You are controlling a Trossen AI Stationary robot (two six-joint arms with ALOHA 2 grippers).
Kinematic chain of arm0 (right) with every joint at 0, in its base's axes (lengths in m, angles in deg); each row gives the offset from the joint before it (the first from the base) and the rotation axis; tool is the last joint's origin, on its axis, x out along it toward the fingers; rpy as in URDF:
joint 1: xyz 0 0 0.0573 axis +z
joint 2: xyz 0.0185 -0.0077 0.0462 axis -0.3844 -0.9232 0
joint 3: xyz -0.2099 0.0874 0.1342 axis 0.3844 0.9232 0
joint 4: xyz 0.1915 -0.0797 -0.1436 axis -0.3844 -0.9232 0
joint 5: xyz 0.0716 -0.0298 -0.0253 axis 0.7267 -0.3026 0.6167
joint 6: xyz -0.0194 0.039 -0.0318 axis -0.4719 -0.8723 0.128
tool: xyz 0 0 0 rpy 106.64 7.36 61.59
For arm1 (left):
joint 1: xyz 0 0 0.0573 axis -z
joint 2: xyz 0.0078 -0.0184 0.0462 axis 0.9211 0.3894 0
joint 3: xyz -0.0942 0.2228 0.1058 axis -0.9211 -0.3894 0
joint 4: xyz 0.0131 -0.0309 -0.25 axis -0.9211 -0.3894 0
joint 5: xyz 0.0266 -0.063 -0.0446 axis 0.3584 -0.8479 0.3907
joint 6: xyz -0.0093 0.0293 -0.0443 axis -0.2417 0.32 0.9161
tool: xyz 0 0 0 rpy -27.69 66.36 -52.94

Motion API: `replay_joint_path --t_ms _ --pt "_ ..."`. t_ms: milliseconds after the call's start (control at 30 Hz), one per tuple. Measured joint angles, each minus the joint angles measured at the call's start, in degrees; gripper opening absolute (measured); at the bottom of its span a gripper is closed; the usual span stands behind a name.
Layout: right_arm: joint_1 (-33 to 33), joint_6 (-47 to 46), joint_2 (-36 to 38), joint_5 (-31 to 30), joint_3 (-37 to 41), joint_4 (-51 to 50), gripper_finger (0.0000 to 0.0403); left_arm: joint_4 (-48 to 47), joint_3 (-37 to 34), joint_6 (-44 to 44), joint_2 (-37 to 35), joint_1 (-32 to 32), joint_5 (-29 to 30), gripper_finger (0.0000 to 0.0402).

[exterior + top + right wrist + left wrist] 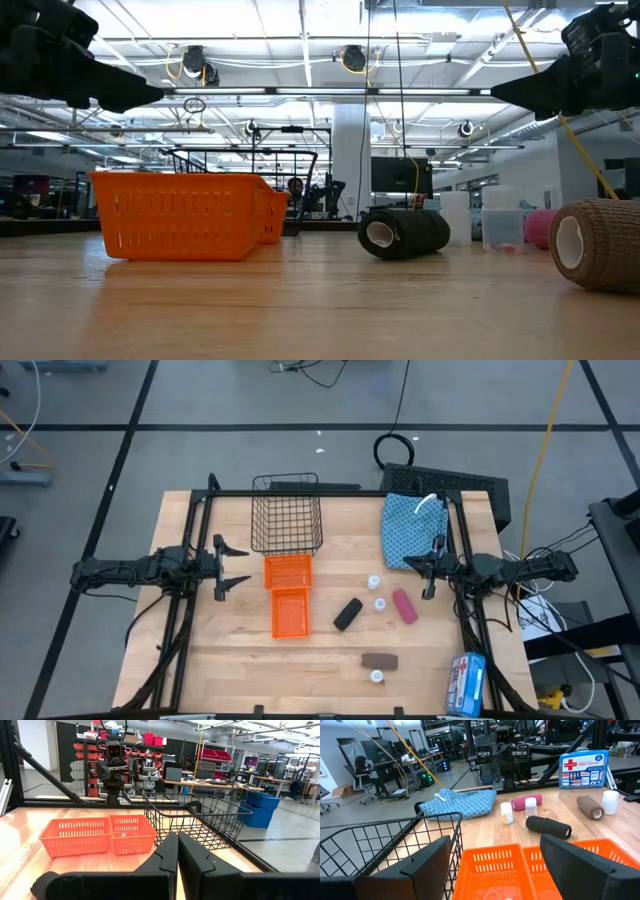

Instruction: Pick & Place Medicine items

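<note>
The left gripper (232,565) hovers with fingers spread, empty, just before the orange baskets (289,596). Beyond them the black oblong (348,614) and white vials (377,592) lie loose on the tabletop (230,660). The right gripper (432,568) has fingers clenched, empty, beside the blue pouch (412,530). Round pieces could roll if nudged off-centre.

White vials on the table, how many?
3. One vial and a second vial sit between the black roll and pink roll; a third vial is beside the brown roll. None seems hidden.
</note>
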Motion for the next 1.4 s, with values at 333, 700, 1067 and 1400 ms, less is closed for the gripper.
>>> replay_joint_path --t_ms 333,700,1067,1400 --pt "0.01 -0.02 -0.09 0.03 0.0 0.65 0.0004 0.0 0.0 0.01 0.0 0.01 -0.02 0.031" --pt "-0.01 -1.07 -0.24 -0.13 0.02 16.0 0.0005 0.0 0.0 0.02 0.02 0.01 0.0 0.031" --pt "-3.16 12.89 -1.44 -17.6 0.02 19.43 0.0007 0.0 0.0 0.0 0.02 0.01 -0.02 0.031" --pt "-12.13 8.07 -15.9 -17.92 -3.66 23.6 0.0119 0.02 0.0 0.02 0.02 0.01 0.0 0.031"
